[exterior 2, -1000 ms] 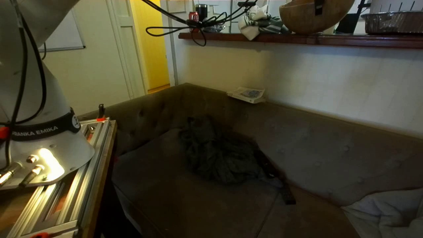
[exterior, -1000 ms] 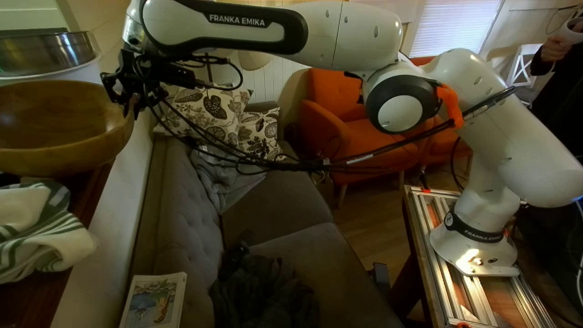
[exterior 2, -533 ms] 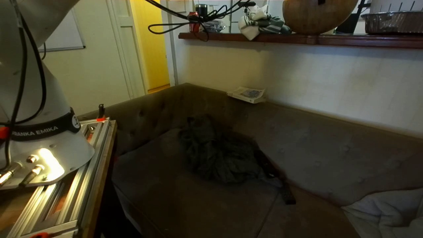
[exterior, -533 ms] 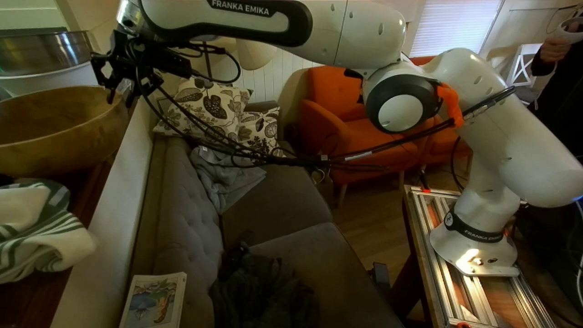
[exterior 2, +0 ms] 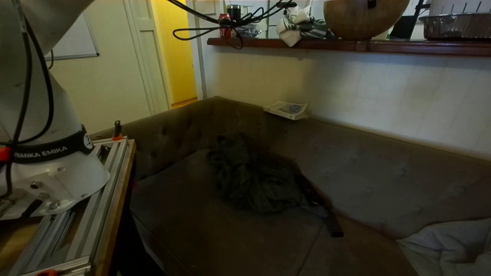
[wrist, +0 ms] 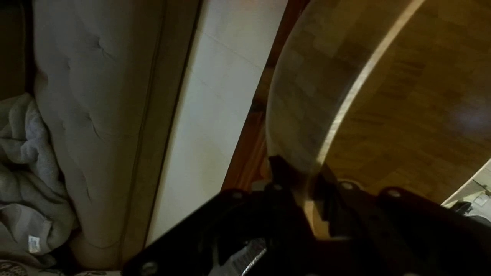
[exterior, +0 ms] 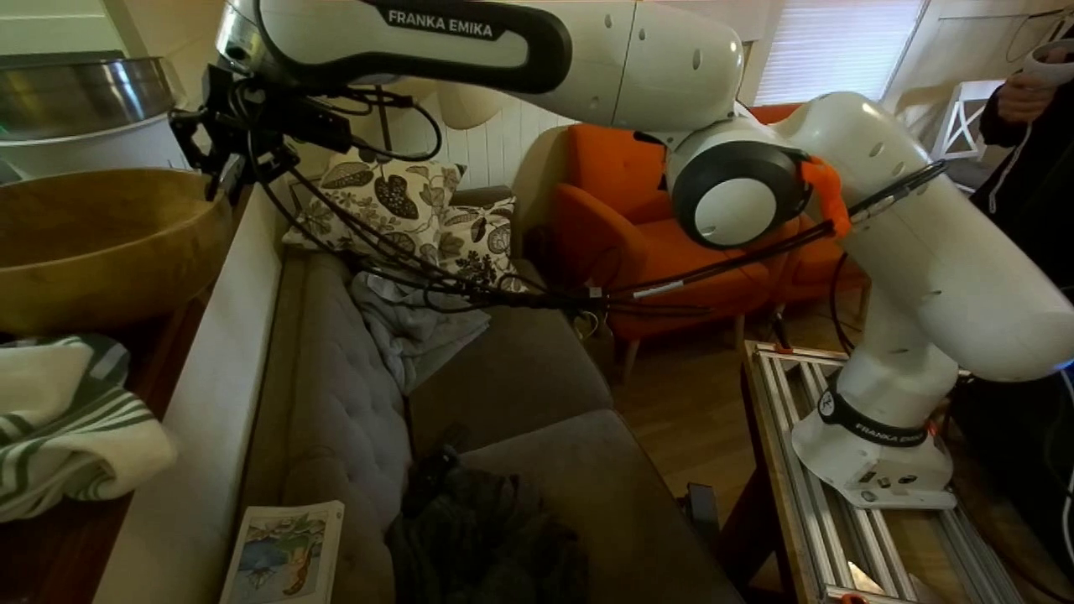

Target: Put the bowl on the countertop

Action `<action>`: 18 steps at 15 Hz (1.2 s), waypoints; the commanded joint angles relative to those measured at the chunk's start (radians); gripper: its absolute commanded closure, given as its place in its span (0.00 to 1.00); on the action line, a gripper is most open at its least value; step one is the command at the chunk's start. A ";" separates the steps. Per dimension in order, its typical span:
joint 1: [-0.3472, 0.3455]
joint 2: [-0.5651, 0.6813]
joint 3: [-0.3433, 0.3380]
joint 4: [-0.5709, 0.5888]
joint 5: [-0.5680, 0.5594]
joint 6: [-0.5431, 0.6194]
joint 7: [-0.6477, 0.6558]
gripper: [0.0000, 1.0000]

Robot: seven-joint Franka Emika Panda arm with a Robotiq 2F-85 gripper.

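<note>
Bowl [exterior: 109,243], wide, wooden: at long edge of counter [exterior 2: 402,46] above sofa [exterior 2: 238,245], just beside striped towel [exterior: 92,436]. Rim between jaws of gripper [wrist: 305,172], pinched, one finger inside, one outside. Bowl cut off in both exterior views; contact between base and counter hard to tell; fingertips dark, blurred in wrist view

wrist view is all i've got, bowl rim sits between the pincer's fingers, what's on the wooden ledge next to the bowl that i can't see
Observer: A green-striped white towel lies on the wooden ledge beside the bowl; I can't tell whether they touch.
Operator: ok, anyone in the room
Observer: Yes, a person holding a white controller shows in part at the right edge of an exterior view.
</note>
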 commanded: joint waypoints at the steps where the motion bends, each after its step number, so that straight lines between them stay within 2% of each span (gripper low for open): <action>1: 0.001 0.033 0.013 0.054 0.025 0.054 0.078 0.95; 4: 0.008 0.043 0.003 0.057 0.011 0.086 0.115 0.95; 5: 0.010 0.045 0.001 0.056 0.007 0.092 0.121 0.89; 6: 0.011 0.046 0.000 0.055 0.005 0.095 0.122 0.54; 7: 0.011 0.047 0.001 0.054 0.005 0.098 0.123 0.53; 12: 0.018 0.030 -0.001 0.062 -0.003 0.143 0.116 0.18; 15: 0.030 -0.013 -0.029 0.052 -0.031 0.087 0.137 0.01; 16: 0.015 0.016 -0.009 0.141 -0.071 0.014 0.140 0.00; 17: 0.010 0.001 -0.007 0.148 -0.083 -0.038 0.122 0.00; 18: 0.012 -0.060 -0.013 0.073 -0.106 -0.050 0.115 0.00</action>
